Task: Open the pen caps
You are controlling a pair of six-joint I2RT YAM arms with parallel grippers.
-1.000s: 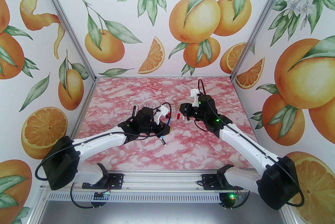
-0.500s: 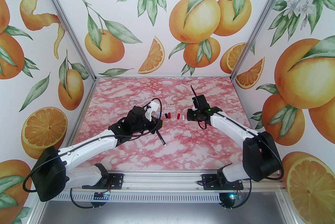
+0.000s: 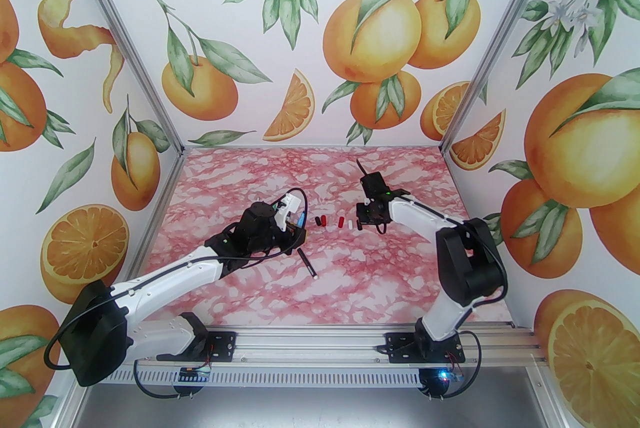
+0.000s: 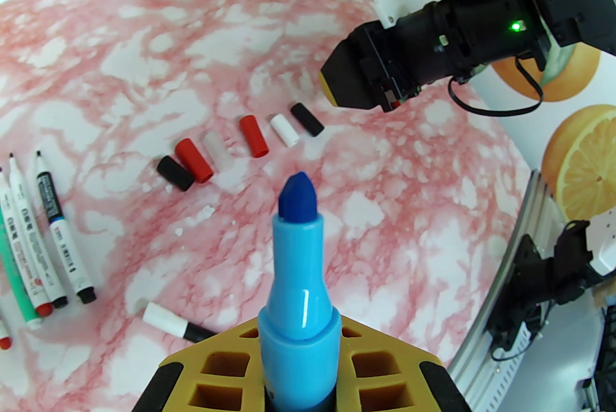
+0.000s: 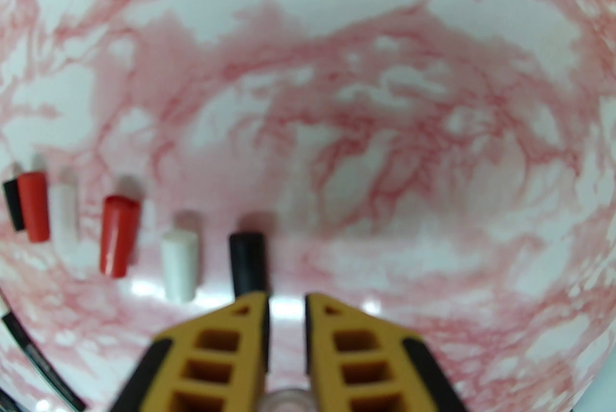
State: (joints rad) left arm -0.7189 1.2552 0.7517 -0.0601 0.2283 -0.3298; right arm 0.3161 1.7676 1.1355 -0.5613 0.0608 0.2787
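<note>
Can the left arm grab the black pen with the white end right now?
Probably not: the left end effector is shut on the blue marker, though the black pen lies close by, uncovered.

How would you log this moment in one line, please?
left gripper: shut on blue marker, uncapped | right gripper: shut, beside black cap | pen caps: six in row

The left arm (image 3: 170,273) stretches low and forward, forearm almost level; the left hand (image 4: 298,338) is clamped on a blue pen (image 4: 294,251). The right arm (image 3: 425,216) is raised at the elbow, and the right hand (image 5: 287,304) tips downward, its fingers closed on a pen cap.
</note>
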